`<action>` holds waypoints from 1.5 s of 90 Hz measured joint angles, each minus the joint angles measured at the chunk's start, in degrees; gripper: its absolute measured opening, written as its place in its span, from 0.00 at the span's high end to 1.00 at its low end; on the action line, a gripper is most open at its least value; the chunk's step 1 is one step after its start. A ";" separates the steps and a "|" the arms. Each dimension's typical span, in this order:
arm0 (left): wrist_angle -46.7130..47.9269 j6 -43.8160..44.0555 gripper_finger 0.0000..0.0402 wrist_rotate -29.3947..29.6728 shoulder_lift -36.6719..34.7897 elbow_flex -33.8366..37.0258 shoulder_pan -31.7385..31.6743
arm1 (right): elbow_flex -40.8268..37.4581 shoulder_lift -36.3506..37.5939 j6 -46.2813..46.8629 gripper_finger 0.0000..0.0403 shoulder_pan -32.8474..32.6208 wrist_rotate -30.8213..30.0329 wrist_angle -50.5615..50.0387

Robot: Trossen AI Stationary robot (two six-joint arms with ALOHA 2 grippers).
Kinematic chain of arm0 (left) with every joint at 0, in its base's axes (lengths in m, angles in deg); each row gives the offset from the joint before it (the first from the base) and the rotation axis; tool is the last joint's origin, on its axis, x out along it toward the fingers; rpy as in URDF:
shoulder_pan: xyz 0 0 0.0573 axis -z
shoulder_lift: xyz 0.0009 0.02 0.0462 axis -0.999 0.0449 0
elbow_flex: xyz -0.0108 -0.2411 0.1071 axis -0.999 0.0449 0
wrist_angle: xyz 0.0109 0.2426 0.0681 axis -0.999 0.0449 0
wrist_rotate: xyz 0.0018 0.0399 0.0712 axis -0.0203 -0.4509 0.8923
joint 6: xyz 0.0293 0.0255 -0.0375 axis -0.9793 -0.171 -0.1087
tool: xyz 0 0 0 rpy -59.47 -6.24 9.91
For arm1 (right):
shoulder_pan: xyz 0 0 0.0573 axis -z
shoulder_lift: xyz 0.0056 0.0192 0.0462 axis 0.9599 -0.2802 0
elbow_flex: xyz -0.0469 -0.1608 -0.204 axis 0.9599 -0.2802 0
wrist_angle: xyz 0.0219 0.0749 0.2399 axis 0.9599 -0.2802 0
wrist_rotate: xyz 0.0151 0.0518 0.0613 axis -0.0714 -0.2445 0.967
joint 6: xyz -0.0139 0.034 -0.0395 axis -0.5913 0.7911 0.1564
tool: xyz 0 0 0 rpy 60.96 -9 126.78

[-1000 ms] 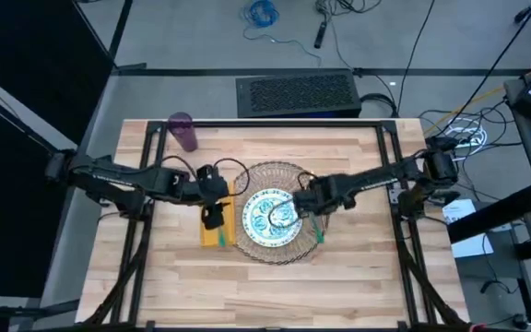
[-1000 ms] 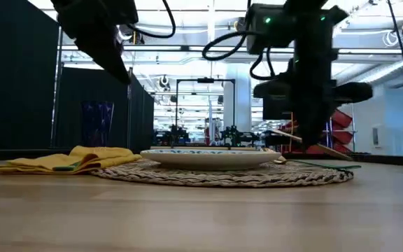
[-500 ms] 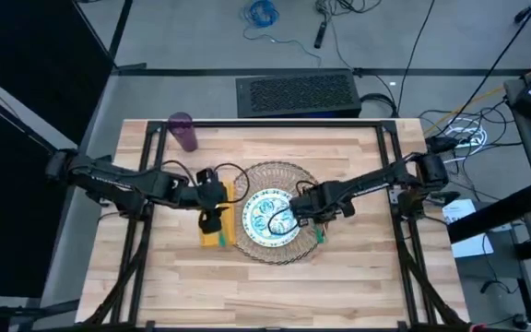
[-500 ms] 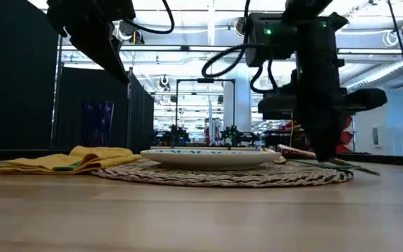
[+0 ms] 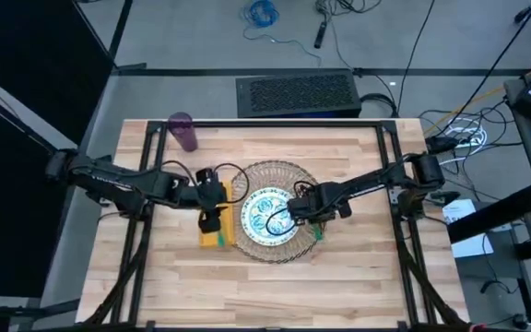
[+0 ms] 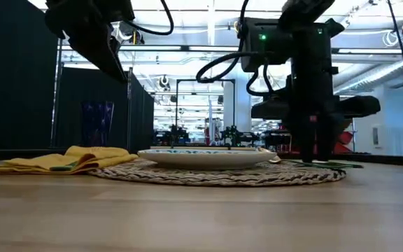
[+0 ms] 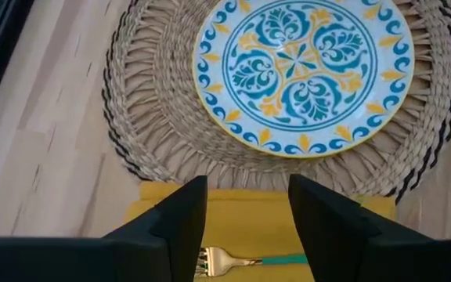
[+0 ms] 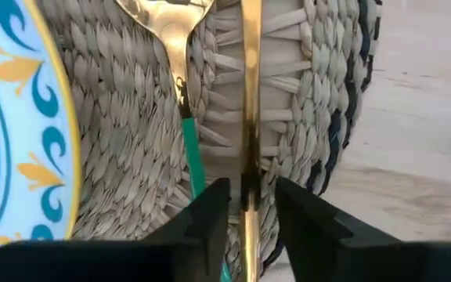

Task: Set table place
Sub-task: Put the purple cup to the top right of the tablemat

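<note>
We are straddling a gold utensil [image 8: 250, 117] lengthwise on the mat [image 8: 304, 94] with our right gripper [image 8: 250, 211], fingers narrowly apart; the spoon [image 8: 180, 70] lies just beside.

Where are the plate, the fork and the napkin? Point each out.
plate [image 7: 300, 69], left wrist view, centre of the pattern.
fork [image 7: 219, 258], left wrist view, gold tines.
napkin [image 6: 82, 158], low view, top fold.

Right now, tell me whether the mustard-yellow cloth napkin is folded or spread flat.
Folded: the mustard-yellow cloth napkin lies bunched in layers beside the round woven straw mat.
</note>
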 joint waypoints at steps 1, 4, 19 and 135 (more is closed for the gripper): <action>0.01 0.00 0.59 0.00 0.00 0.00 0.00 | 0.00 0.09 0.00 0.72 -0.07 0.00 0.02; 0.02 -0.01 0.59 0.00 0.00 0.00 0.00 | 0.00 0.55 0.01 0.71 -0.20 -0.02 0.15; 0.01 -0.03 0.59 0.02 -0.01 0.00 0.00 | 2.03 4.52 -0.35 0.67 -0.31 -1.02 -3.40; 31.37 -0.95 0.59 3.92 -17.28 -12.94 -44.00 | 24.63 1.48 -60.97 0.66 4.74 -4.23 21.79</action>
